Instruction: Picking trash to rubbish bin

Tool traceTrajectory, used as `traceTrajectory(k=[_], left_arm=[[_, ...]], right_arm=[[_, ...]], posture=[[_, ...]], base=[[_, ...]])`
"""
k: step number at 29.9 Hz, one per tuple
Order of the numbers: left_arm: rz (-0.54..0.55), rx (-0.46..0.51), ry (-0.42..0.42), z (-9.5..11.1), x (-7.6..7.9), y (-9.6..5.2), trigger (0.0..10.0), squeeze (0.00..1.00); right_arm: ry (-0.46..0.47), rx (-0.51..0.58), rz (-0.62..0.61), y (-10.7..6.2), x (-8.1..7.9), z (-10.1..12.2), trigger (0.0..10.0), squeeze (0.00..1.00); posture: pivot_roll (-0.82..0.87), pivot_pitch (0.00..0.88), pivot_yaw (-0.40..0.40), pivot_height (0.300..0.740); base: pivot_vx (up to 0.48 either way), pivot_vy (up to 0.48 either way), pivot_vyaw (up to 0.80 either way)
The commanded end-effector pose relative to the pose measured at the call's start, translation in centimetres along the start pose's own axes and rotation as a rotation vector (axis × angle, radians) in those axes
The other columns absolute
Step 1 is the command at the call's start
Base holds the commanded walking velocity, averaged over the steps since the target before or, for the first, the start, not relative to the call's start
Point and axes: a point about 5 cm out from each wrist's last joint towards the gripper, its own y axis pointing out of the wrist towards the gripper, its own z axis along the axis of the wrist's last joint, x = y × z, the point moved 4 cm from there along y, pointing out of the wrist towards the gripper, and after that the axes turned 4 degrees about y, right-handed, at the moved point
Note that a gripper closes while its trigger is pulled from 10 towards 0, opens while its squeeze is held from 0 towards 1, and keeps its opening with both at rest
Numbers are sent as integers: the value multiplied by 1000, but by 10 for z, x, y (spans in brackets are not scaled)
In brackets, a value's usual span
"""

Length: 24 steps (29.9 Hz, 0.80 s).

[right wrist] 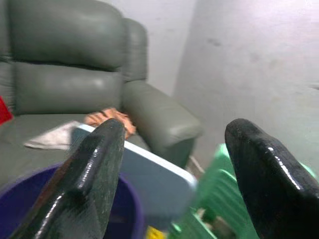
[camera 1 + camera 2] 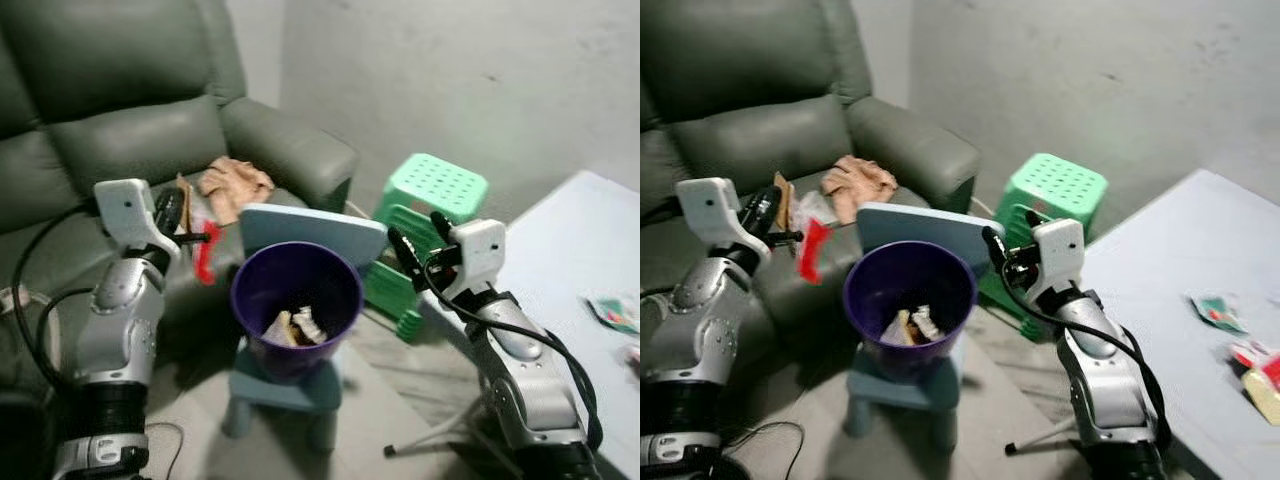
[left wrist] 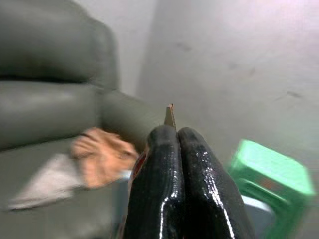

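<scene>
Purple bin, red wrapper, green dotted stool, grey-green sofa, pale blue chair, black fingers

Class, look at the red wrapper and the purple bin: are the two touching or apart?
Apart. The right eye view shows the red wrapper pinched in the left claw, hanging beside the purple bin with sofa visible between them.

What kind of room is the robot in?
Probably a living room in someone's home. There is a big grey-green armchair with a cloth on its seat, a purple bin on a small blue stool, green plastic stools and a pale table.
</scene>
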Motion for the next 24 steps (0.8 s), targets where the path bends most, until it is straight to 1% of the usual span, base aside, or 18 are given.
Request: traceTrajectory(k=[1, 5, 8, 13, 17, 20, 24], left_arm=[[5, 4, 23, 4, -2, 1, 10000, 0], [31, 29, 17, 7, -3, 1, 10000, 0], [31, 29, 15, 7, -3, 1, 10000, 0], [15, 27, 27, 5, -1, 0, 10000, 0], [-17, 26, 47, 2, 1, 0, 10000, 0], [-44, 21, 74, 1, 0, 1, 10000, 0], [-49, 10, 103, -2, -9, 4, 10000, 0]], right_arm=[[6, 24, 7, 2, -1, 7, 10000, 0], [6, 21, 11, 2, -2, 7, 10000, 0], [7, 20, 13, 2, -2, 7, 10000, 0], [0, 13, 34, 2, -3, 7, 10000, 0], [-7, 11, 72, 4, -7, 10, 10000, 0], [-17, -2, 169, 3, -20, 12, 10000, 0], [-21, -37, 296, -5, -36, 10, 10000, 0]], posture=[[-24, 60, -109, 740], [-24, 60, -110, 740], [-26, 60, -111, 740], [-24, 63, -114, 740], [-24, 71, -119, 740], [-25, 82, -130, 740], [-28, 100, -142, 740]], base=[[0, 0, 0], [0, 0, 0], [0, 0, 0], [0, 0, 0], [0, 0, 0], [0, 0, 0], [0, 0, 0]])
